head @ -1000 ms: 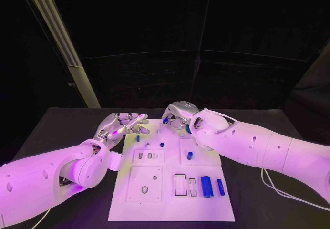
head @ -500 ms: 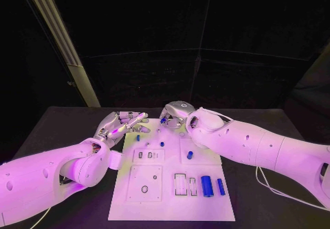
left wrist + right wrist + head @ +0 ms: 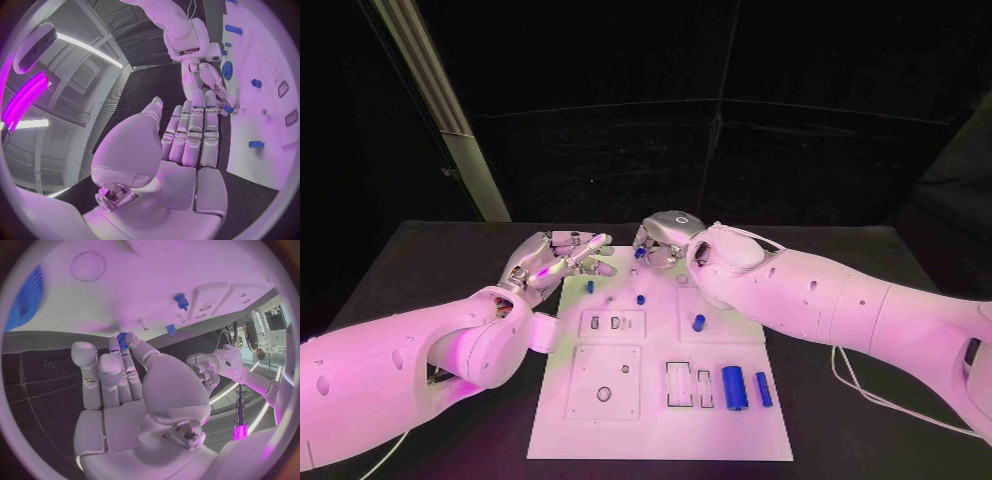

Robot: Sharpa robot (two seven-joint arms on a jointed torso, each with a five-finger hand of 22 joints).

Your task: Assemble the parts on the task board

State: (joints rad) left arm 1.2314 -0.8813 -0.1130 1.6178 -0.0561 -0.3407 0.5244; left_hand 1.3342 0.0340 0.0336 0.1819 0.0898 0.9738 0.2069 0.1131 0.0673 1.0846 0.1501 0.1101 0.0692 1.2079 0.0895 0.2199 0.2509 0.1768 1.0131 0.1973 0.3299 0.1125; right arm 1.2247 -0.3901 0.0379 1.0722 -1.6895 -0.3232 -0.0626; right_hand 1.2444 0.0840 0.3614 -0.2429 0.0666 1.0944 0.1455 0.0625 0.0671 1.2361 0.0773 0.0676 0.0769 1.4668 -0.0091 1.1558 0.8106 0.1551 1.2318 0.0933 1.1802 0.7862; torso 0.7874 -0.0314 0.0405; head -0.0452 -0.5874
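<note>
The white task board (image 3: 574,420) lies in the middle of the table. My right hand (image 3: 672,238) hovers over its far edge and pinches a small blue gear (image 3: 122,336) between thumb and fingertip; the head view shows that gear (image 3: 643,253) under the fingers. A large blue gear (image 3: 28,297) lies flat on the board close by. My left hand (image 3: 560,258) is off the board's far left corner, fingers stretched out and holding nothing. Blue pegs (image 3: 589,288) (image 3: 639,300) (image 3: 698,323) stand in the board's far half.
Two blue cylinders (image 3: 733,385) (image 3: 763,388) lie near the board's right front beside rectangular slots (image 3: 678,385). An oval hole (image 3: 603,396) sits at the left front. A pale post (image 3: 444,120) rises behind the table's left side.
My right hand has drifted slightly left and further back along the board's far edge with the small gear. The left hand has barely moved.
</note>
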